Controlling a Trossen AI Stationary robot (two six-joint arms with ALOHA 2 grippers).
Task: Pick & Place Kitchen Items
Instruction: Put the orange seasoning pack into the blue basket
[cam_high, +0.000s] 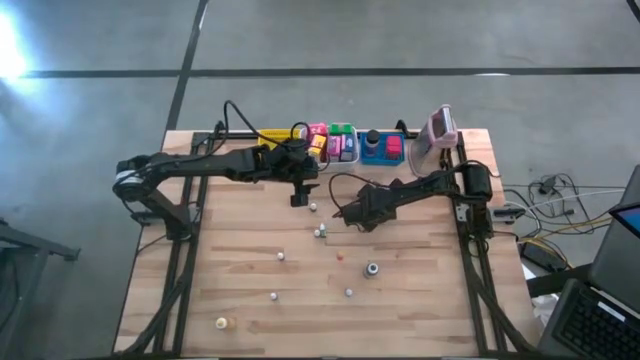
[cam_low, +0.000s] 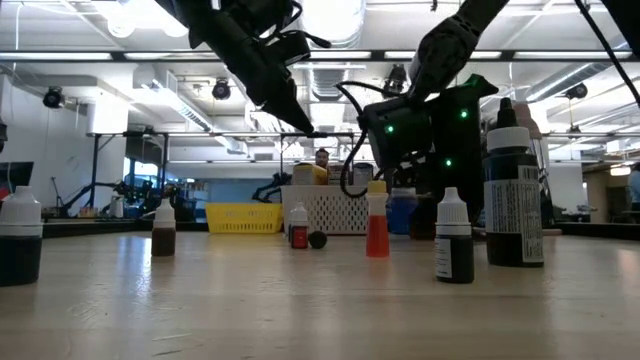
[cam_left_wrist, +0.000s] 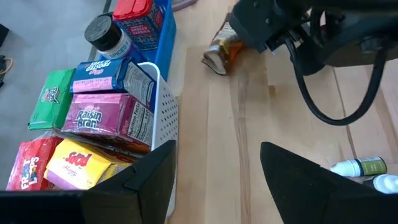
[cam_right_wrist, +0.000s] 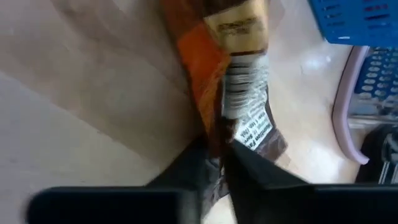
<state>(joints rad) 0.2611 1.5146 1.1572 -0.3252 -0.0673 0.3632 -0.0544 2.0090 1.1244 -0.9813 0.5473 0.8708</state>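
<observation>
Left wrist view: white bin (cam_left_wrist: 166, 118) holds cereal packets (cam_left_wrist: 102, 118); left jaws spread, right jaws pinch brown packet (cam_right_wrist: 233, 68).

wooden table (cam_high: 420, 300), white bin (cam_left_wrist: 165, 118), blue bin (cam_left_wrist: 163, 25)

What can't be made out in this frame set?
- Brown packet: in the high view the right end effector covers it; the right wrist view cuts off its far end and blurs its print.
- Small bottles on the table: too small in the high view to read labels.
- White bin: the left end effector hides its near end in the left wrist view.
</observation>
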